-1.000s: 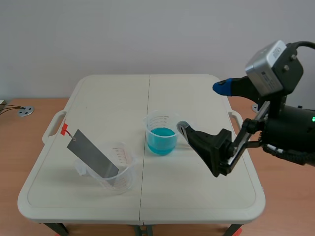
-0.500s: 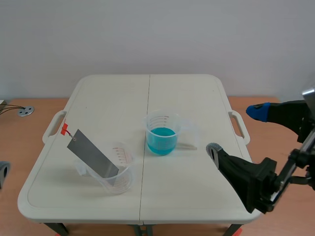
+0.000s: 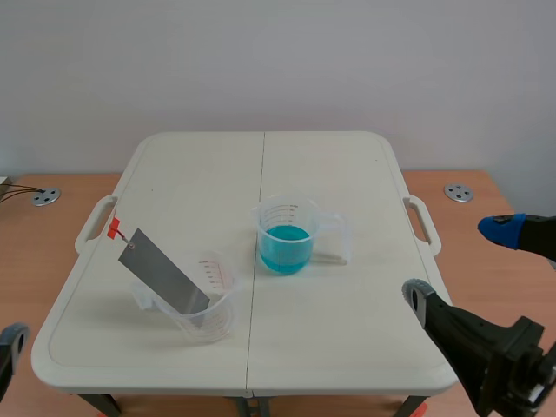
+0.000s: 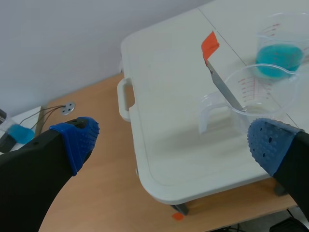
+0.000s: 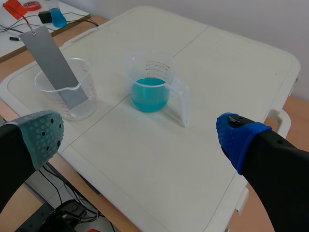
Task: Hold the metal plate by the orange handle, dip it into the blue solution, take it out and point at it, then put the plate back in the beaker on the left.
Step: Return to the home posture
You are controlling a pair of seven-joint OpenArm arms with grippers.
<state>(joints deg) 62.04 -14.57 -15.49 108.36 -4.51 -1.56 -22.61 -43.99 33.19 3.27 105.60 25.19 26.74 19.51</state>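
The grey metal plate (image 3: 163, 274) leans in the clear left beaker (image 3: 204, 300), its orange handle (image 3: 114, 228) sticking up to the left. The beaker of blue solution (image 3: 285, 237) stands near the table's middle. My right gripper (image 3: 460, 261) is open at the table's right front corner, well away from both beakers. Only a fingertip of my left gripper shows at the scene's lower left, off the table. In the left wrist view the plate (image 4: 223, 86), handle (image 4: 209, 45) and left beaker (image 4: 258, 99) lie ahead of the open fingers. The right wrist view shows the plate (image 5: 52, 65) and blue beaker (image 5: 150, 86) ahead.
The white folding table (image 3: 347, 165) has a centre seam and side handles (image 3: 421, 224). A round metal disc (image 3: 458, 192) lies on the wooden desk at the right, another (image 3: 44, 197) with cables at the left. A small blue item (image 5: 57, 17) sits on a far surface.
My right arm has drawn back from beside the blue beaker to the table's right front corner. A left fingertip has come into view at the lower left.
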